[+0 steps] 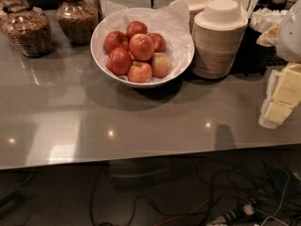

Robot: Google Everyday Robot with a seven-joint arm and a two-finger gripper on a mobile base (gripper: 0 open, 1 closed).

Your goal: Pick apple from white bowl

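The gripper point(282, 98) hangs at the right, open. The apples point(141, 46) sit in the bowl point(97, 51), well off to its left. Next it must reach over there.

No readable text, label, brand or number anywhere. Jars point(28, 29) at back left: no legible label. Stack of cream bowls point(218, 41): unmarked. White bowl point(99, 51) and apples point(141, 46): no stickers that can be made out. Counter point(141, 121): only light reflections. Gripper point(281, 100) sits at the right edge over the counter, well apart from the white bowl, with no marking readable on it.
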